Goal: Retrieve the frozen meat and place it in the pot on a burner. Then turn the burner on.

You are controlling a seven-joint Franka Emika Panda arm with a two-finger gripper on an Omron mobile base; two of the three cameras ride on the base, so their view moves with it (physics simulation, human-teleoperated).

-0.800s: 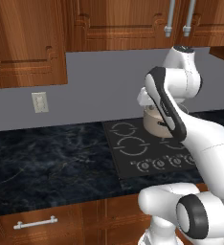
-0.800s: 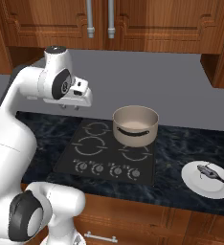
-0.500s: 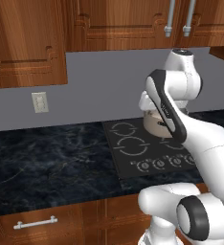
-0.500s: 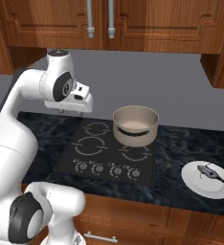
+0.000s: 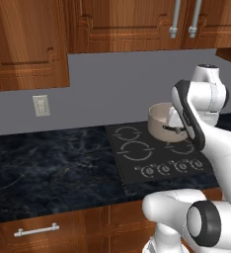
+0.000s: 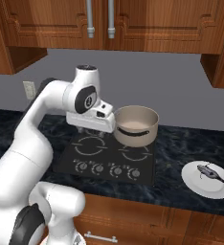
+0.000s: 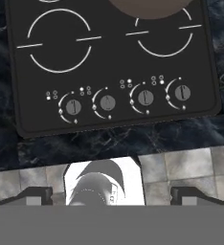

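Observation:
The beige pot [image 6: 135,125] [image 5: 165,121] stands on the back right burner of the black cooktop [image 6: 106,158], and its inside looks empty. Its lower rim [image 7: 147,7] shows at the top of the hand view. My gripper [image 6: 92,130] hangs just left of the pot, above the cooktop's front part. It is open, fingertips [image 7: 37,194] wide apart with nothing between them. Below it lie the front left burner ring [image 7: 59,43], the front right ring [image 7: 164,40] and a row of knobs [image 7: 106,103]. The frozen meat is on the white plate right of the cooktop.
A white plate [image 6: 207,179] with the frozen meat lies on the dark marble counter [image 6: 181,143] right of the cooktop. Wooden cabinets [image 6: 133,24] hang above. A wall outlet [image 5: 40,105] sits left of the stove. Drawers [image 5: 38,230] run below the counter.
My hand has come down and shifted a little right, closer to the pot's left side. The pot, the plate and the base have stayed put.

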